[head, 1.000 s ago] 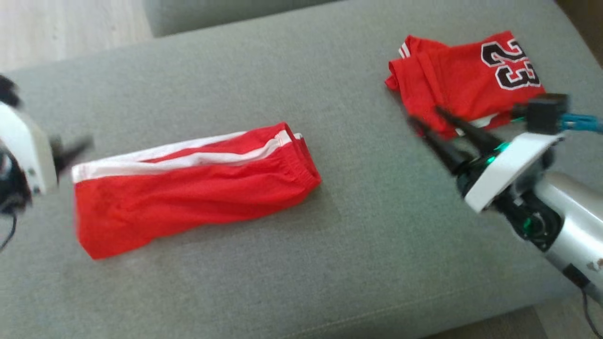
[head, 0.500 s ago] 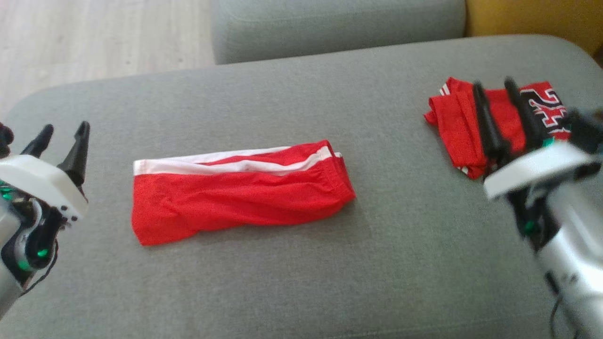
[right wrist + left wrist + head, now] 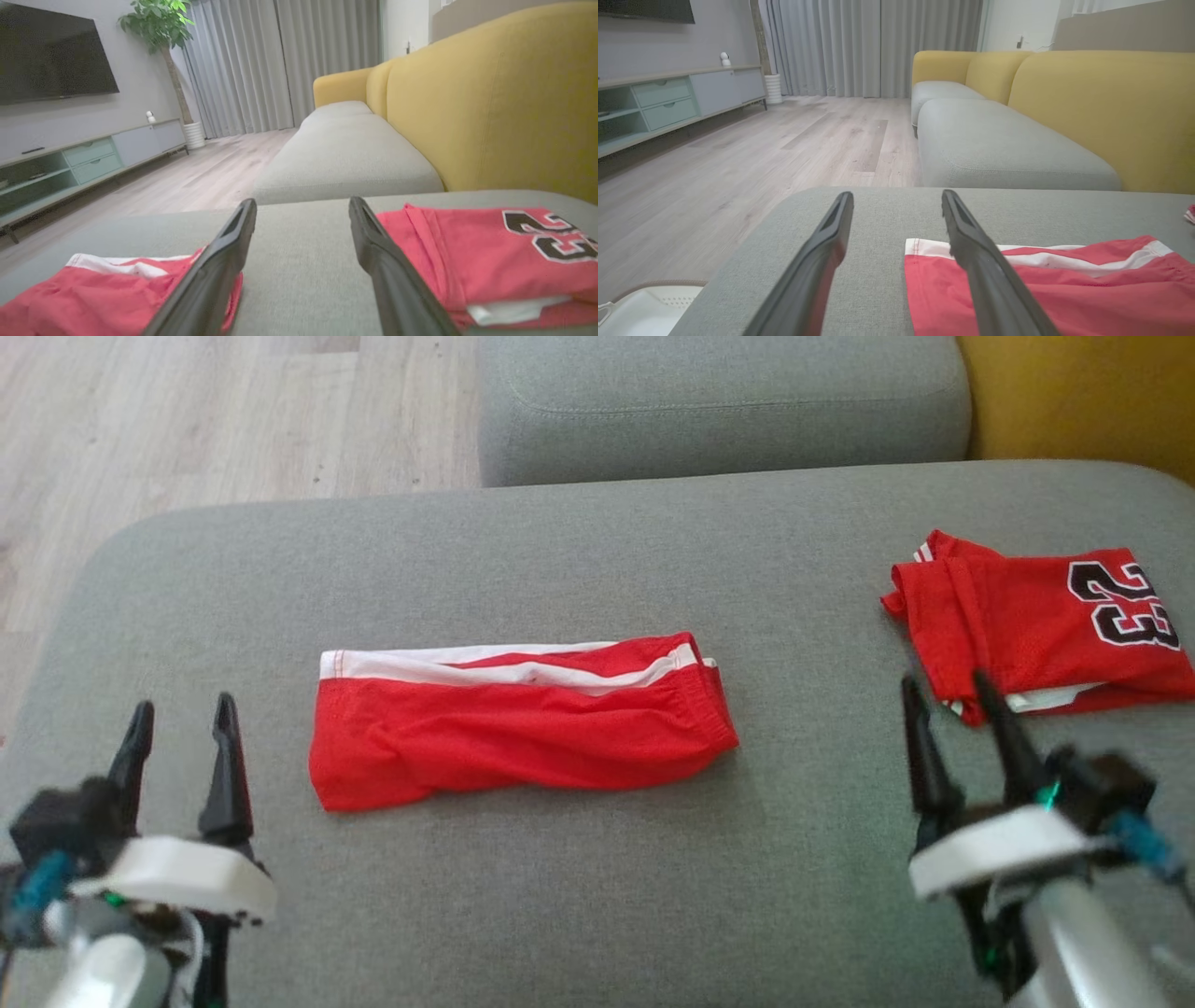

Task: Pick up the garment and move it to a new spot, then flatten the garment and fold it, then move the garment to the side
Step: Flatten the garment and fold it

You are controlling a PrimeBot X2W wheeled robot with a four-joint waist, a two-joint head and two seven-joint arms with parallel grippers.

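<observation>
Lying folded lengthwise in the middle of the grey sofa seat (image 3: 579, 560), the red garment (image 3: 518, 723) with white side stripes sits between both end effectors, touching neither. The left end effector (image 3: 183, 707) hovers near its left end, fingers spread and empty. The right end effector (image 3: 944, 683), likewise spread and empty, stands well apart from its other end, just beside a folded red jersey (image 3: 1036, 625) with black numerals.

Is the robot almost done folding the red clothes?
Partly. The numbered jersey lies folded at the right of the cushion. The shorts lie folded in the middle. The left gripper and right gripper are open, holding nothing. Probably left: moving the shorts aside.
</observation>
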